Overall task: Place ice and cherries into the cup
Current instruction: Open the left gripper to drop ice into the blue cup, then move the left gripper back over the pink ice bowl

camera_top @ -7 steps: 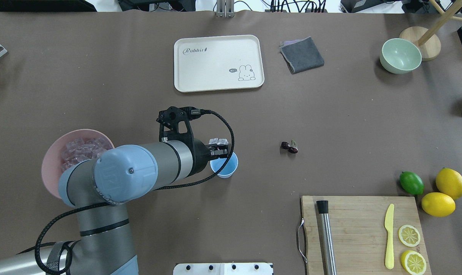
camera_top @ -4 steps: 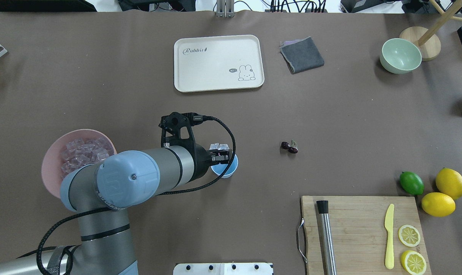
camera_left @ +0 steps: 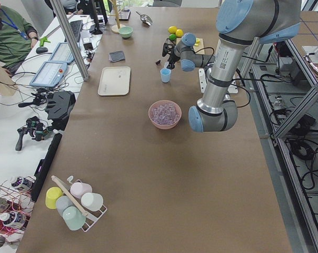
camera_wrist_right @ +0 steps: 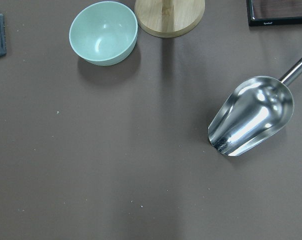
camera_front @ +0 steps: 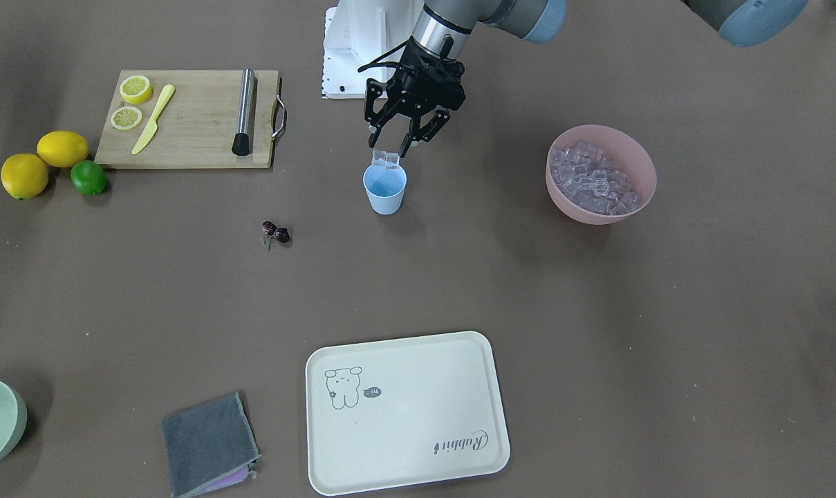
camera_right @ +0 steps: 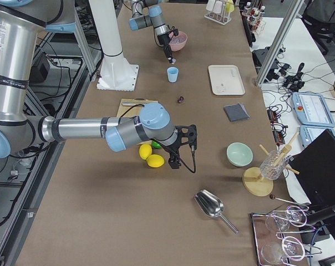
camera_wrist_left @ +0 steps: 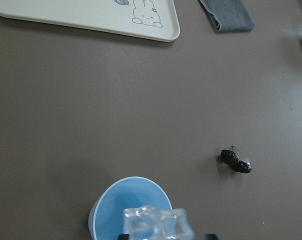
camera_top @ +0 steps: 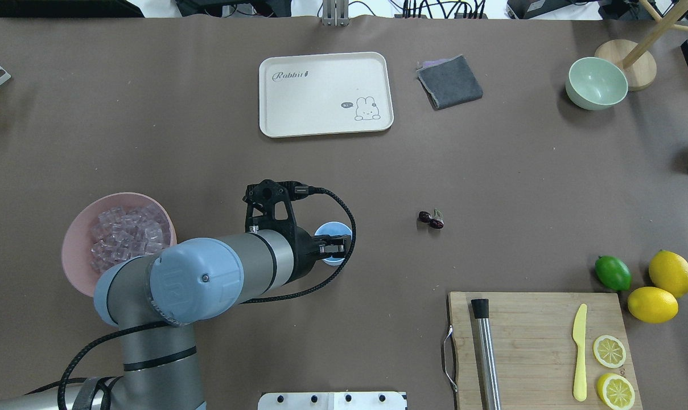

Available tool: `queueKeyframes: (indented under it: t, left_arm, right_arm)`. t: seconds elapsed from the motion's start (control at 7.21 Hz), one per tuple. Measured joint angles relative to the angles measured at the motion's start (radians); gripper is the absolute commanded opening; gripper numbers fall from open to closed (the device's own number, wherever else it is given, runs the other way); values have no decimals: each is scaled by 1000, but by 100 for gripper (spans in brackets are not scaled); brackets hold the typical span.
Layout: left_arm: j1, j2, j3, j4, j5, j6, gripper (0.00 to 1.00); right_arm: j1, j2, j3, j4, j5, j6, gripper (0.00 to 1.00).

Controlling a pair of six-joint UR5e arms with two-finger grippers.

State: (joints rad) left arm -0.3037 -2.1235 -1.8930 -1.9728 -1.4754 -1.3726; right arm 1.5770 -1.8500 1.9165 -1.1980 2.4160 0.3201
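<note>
A: Left hand (camera_front: 388, 158), what's it got?

B: Ice cubes (camera_wrist_left: 156, 222), two, clear, side by side, let go and dropping just below the fingers. The hand is half open, still opening, and points down at a slant.

A: Where over the worktop (camera_front: 459, 277)?

B: Right above the cup (camera_front: 385, 190). The cubes are just over its mouth, at the rim on the robot's side. From the wrist camera they cover the near edge of the blue opening. I can't tell whether they touch the rim.

A: Cup upright?

B: Yes, standing on the worktop, mid-table, between the pink bowl (camera_front: 597, 211) and the cherries (camera_front: 276, 232).

A: Cherries?

B: Lying on the worktop, a dark pair with a thin greenish stem, well apart from the cup, on the cutting board's (camera_front: 189, 117) side. Nothing touches them.

A: Pink bowl?

B: It holds the ice pile (camera_front: 594, 181), heaped. It sits on the robot's left, apart from the cup.

A: Right hand (camera_right: 174, 164)?

B: It only shows from the table-end camera, and it's wide open. It is held well up, near the lemons (camera_right: 151, 156) and the lime (camera_right: 156, 145). Its wrist camera looks at a metal scoop (camera_wrist_right: 251, 115) and a pale green bowl (camera_wrist_right: 103, 32).

A: Other stuff?

B: A cream tray (camera_front: 407, 411) and a grey cloth (camera_front: 207, 443) on the far side. A yellow knife (camera_front: 153, 119), a steel muddler (camera_front: 244, 111) and two lemon slices (camera_front: 131, 102) lie on the board.
</note>
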Motion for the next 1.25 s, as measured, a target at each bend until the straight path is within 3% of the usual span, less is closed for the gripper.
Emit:
queueKeyframes:
  t: [0.83, 1.25]
  left_arm:
    - [-12, 25, -25, 10, 34, 42, 99]
    - [-88, 107, -180, 274, -94, 282, 99]
  right_arm:
    - [0, 0, 1, 1, 12, 1, 100]
    - [0, 0, 2, 0, 15, 1, 100]
